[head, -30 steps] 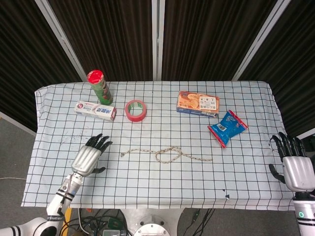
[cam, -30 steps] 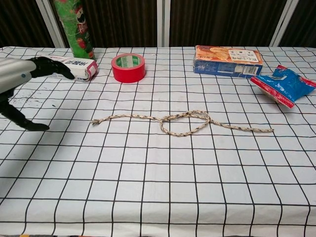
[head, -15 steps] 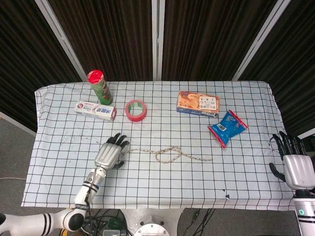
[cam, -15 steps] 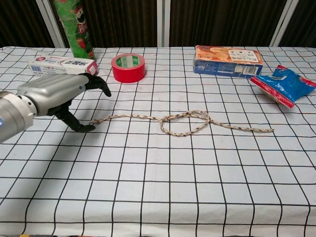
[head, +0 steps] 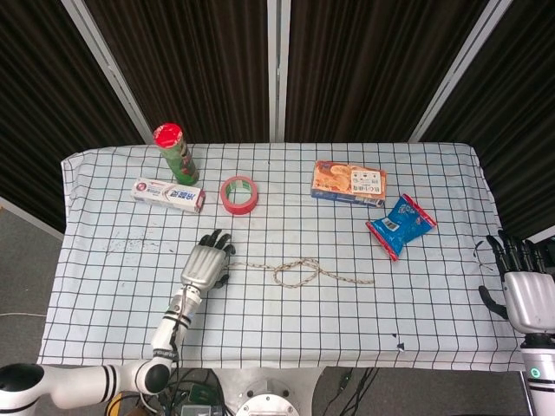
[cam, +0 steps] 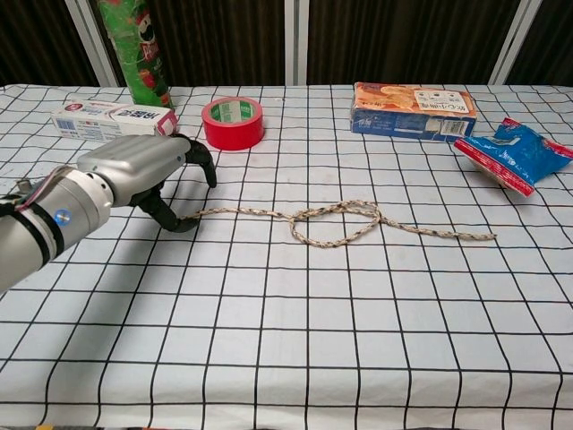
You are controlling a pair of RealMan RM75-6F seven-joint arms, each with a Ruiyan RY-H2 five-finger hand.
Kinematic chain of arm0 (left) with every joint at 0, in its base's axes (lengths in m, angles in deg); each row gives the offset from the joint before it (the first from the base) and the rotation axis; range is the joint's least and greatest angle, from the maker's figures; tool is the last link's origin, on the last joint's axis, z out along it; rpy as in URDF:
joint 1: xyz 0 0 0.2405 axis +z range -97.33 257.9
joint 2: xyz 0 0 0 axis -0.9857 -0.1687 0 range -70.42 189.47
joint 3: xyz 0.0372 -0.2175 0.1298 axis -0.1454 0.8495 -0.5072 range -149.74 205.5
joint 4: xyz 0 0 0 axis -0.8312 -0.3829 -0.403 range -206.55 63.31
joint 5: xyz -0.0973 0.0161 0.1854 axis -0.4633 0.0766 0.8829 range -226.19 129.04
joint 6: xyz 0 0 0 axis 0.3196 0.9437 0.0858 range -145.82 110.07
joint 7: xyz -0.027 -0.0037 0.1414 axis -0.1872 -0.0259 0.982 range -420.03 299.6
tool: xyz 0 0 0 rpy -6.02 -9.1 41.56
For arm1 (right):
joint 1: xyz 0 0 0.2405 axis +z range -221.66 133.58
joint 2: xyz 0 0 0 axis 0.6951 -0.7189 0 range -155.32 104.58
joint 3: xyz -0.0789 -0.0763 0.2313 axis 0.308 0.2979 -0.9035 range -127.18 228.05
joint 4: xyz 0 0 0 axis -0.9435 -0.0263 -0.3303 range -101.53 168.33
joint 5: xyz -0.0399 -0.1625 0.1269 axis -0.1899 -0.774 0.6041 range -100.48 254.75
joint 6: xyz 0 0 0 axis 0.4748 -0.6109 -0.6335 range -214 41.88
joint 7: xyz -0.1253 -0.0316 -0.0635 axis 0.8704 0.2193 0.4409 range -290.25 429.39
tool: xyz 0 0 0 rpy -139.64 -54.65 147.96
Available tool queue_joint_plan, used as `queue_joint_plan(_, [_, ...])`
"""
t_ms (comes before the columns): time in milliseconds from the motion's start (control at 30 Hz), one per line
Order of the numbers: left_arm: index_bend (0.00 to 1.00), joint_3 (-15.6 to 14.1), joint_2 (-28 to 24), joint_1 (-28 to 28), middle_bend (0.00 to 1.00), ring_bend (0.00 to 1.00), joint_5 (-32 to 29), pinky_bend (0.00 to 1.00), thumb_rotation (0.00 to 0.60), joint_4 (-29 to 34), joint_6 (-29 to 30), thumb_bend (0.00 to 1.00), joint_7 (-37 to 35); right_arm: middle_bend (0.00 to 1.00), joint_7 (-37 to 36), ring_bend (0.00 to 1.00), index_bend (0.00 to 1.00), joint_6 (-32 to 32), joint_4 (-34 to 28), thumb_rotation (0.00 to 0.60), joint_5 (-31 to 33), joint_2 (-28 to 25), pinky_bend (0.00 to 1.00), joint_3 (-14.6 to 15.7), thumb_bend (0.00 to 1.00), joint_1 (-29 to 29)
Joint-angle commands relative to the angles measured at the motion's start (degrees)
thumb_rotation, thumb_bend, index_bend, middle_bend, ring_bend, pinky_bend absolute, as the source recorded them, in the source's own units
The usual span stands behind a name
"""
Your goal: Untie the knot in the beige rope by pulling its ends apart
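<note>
1. We see the beige rope (cam: pixel 340 219) lying flat near the middle of the worktop (cam: pixel 295 340), which is covered by a white cloth with a black grid.
2. The rope runs left to right, and the loose knot (cam: pixel 336 221) forms an open loop about midway along it, slightly toward the right end.
3. Our left hand (cam: pixel 148 175) sits over the rope's left end, with the dark fingers (cam: pixel 199 159) curled above the rope and the thumb low beside it at the cloth.
4. From the chest view the rope's left tip disappears under that hand, and we cannot tell whether the fingers are clamped on it or only spread around it.
5. In the head view the left hand (head: pixel 206 263) lies palm down at the rope's left end, with the forearm reaching back toward the near edge of the worktop.
6. Our right hand (head: pixel 527 290) shows only in the head view, off the right edge of the worktop and well apart from the rope, with its fingers spread and nothing in it.
7. The rope's right end (cam: pixel 488 237) lies free on the cloth.
8. Along the far side we see a green can with a red lid (head: pixel 176 152), a toothpaste box (head: pixel 167 194), a roll of red tape (head: pixel 240 193), an orange biscuit box (head: pixel 349 182) and a blue snack bag (head: pixel 401 224), all apart from the rope.
</note>
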State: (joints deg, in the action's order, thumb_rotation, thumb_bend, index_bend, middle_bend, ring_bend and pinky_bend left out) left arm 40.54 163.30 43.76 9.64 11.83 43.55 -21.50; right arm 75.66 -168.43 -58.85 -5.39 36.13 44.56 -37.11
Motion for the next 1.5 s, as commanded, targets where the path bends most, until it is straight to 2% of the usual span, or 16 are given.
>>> queue_joint_plan(33, [0.36,-0.16,0.67,-0.58,0.13,0.03,-0.68,0.13,0.6,-0.9,0.13,0.25,0.58,0.0,-0.18,0.0,0.0,-0.03,0.15,0.6,0.05,-0.01,0.0,-0.03,0.25,-0.01])
queue_joint_plan(567, [0.45,-1.51,2.31,-1.47,0.13,0.03,-2.28,0.13,0.6,-4.86,1.01,0.27,0.32,0.0,-1.36,0.0,0.0,1.07,1.46,0.6,1.25,0.65,0.0,-0.18,0.25,0.28])
queue_joint_plan(1500, [0.55,-1.09,4.2,-2.06,0.18,0.03,-5.49,0.13,0.6,-6.8,2.43,0.37,1.41,0.0,-1.47,0.0,0.0,1.37,2.72,0.6,2.41,1.79,0.0,-0.53,0.25,0.48])
